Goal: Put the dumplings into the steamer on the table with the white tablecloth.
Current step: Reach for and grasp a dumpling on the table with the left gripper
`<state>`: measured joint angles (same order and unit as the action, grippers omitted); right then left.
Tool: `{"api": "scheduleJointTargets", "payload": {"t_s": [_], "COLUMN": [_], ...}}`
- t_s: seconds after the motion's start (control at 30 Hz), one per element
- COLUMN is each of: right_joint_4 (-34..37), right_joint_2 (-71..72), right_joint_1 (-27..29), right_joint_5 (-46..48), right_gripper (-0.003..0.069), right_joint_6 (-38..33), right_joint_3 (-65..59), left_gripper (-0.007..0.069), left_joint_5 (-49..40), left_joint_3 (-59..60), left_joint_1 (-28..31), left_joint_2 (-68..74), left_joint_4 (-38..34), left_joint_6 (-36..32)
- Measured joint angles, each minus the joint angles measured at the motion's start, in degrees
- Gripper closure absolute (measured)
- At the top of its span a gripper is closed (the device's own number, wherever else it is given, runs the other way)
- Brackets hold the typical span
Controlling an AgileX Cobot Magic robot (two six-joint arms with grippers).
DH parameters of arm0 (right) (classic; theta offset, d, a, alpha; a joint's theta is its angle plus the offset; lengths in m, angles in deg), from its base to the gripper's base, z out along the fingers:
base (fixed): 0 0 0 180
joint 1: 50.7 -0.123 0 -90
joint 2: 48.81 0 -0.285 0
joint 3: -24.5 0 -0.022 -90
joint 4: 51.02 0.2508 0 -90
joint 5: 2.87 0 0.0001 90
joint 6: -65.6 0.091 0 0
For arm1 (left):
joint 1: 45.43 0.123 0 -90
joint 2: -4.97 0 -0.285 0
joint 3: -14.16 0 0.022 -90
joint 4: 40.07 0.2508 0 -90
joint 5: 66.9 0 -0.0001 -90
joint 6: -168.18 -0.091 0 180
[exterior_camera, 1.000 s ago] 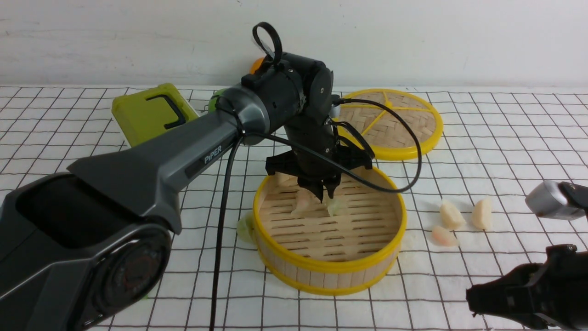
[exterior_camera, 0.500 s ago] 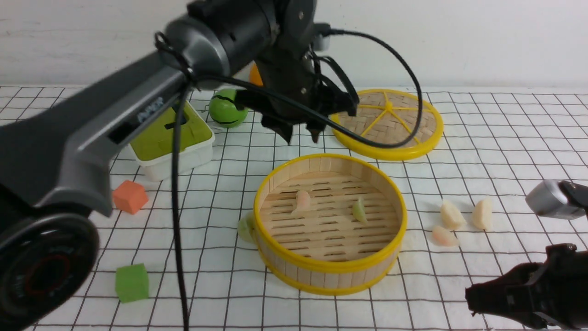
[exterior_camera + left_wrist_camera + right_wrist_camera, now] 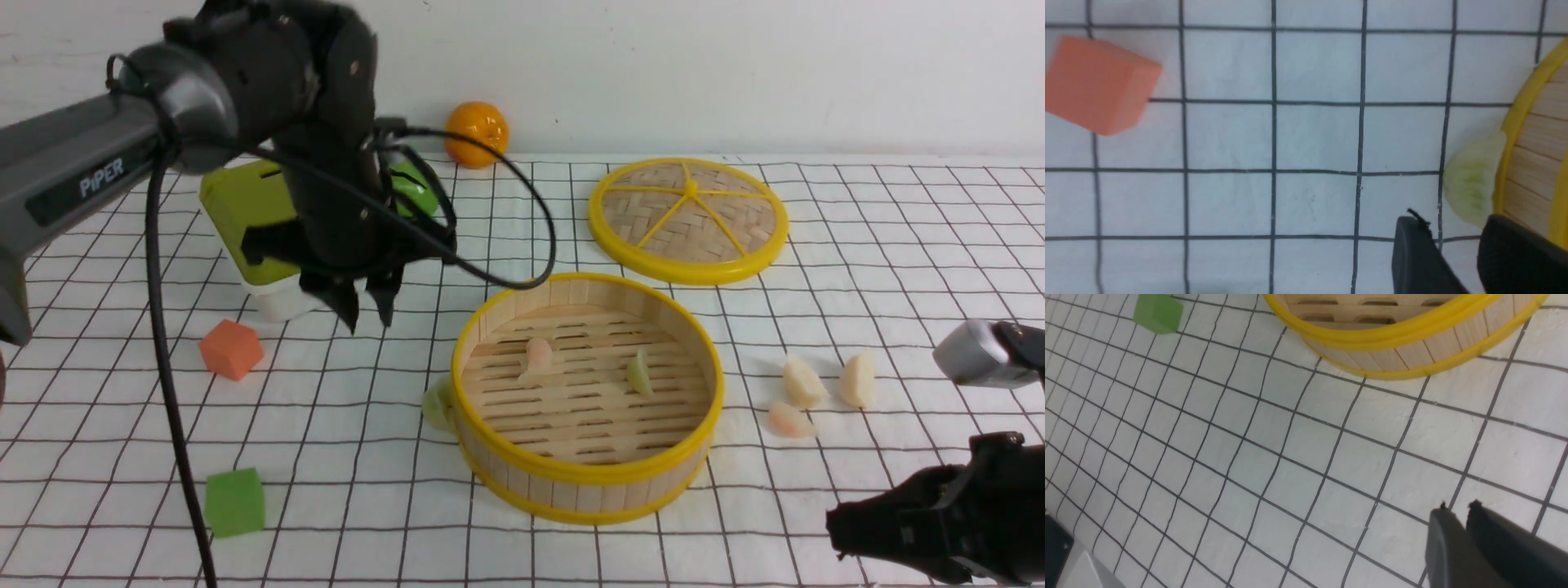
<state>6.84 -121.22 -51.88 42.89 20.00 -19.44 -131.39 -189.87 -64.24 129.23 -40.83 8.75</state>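
we hang our left claw (image 3: 369, 321) empty, fingers parted, over the cloth (image 3: 735, 523), likely lining up the green dumpling (image 3: 436, 405) pressed against the steamer (image 3: 571, 472) at its 9 o'clock, at the claw's 5 o'clock. 2 dumplings (image 3: 537, 357) sit inside; 3 wait at its 3 o'clock. our right claw (image 3: 837, 535) rests closed.

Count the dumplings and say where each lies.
6. In the steamer: a pinkish dumpling and a green dumpling. Against its outer wall, robot's left: a second green dumpling. On the tablecloth to its right: two cream dumplings and a second pinkish dumpling.
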Motion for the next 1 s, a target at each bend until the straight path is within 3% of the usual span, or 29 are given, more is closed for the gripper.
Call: {"api": "scheduleJointTargets", "payload": {"t_s": [0.1, 0.27, 0.57, 0.83, 1.0], "right_joint_4": [0.06, 0.06, 0.06, 0.11, 0.17], "right_joint_2": [0.00, 0.00, 0.00, 0.00, 0.00], "right_joint_1": [0.00, 0.00, 0.00, 0.00, 0.00], "right_joint_5": [-0.33, -1.12, -1.29, -1.29, -1.29], "right_gripper": [0.0587, 0.0587, 0.0587, 0.0587, 0.0587], "right_joint_6": [-0.05, -0.05, -0.05, -0.10, -0.10], "right_joint_3": [0.00, 0.00, 0.00, 0.00, 0.00], "left_gripper": [0.0396, 0.0383, 0.0374, 0.0278, 0.0262], "left_joint_5": [5.09, 9.23, 13.09, 12.57, 13.43], "left_joint_3": [5.68, 7.40, 7.46, 7.46, 7.46], "left_joint_1": [1.24, 1.04, 1.04, 0.24, -1.48], "left_joint_2": [0.28, 0.28, 0.37, 3.20, 4.33], "left_joint_4": [-6.39, -9.65, -10.34, -10.11, -8.26], "left_joint_6": [-3.10, -4.68, -4.86, -7.04, -7.38]}}
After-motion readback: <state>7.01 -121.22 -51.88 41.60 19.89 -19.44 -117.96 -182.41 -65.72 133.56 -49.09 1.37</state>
